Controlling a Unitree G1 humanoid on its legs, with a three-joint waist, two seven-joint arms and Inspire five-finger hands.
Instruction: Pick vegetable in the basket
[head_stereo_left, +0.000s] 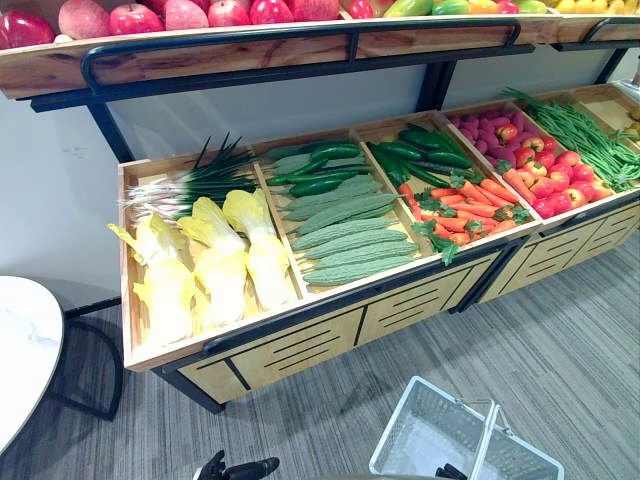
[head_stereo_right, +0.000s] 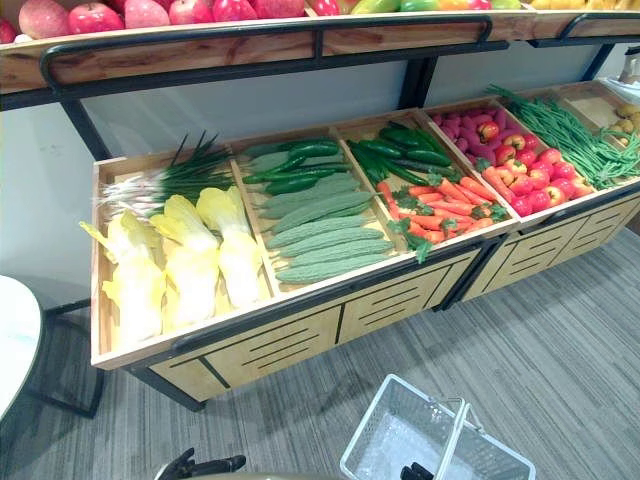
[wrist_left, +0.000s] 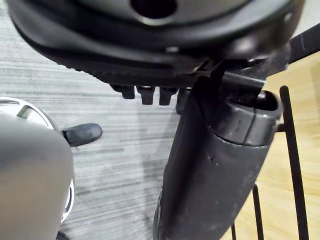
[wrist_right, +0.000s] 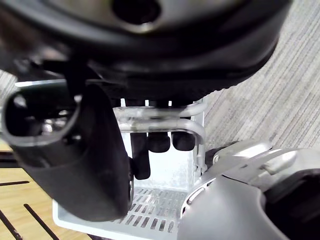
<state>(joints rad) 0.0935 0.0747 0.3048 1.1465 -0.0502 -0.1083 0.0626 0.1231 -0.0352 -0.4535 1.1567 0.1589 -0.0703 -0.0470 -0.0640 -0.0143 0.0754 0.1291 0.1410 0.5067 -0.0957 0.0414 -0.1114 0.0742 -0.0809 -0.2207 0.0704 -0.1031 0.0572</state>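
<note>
A slanted wooden stall holds pale napa cabbages, spring onions, ridged green gourds, dark cucumbers, carrots, red apples and green beans. Low in front of it hangs an empty grey mesh basket. My right hand is shut round its metal handles and peeks in at the lower edge. My left hand hangs low over the floor, left of the basket, fingers relaxed and holding nothing.
An upper shelf with red apples overhangs the back of the stall. A white round table stands at the left. Grey striped floor lies between me and the stall's drawer fronts.
</note>
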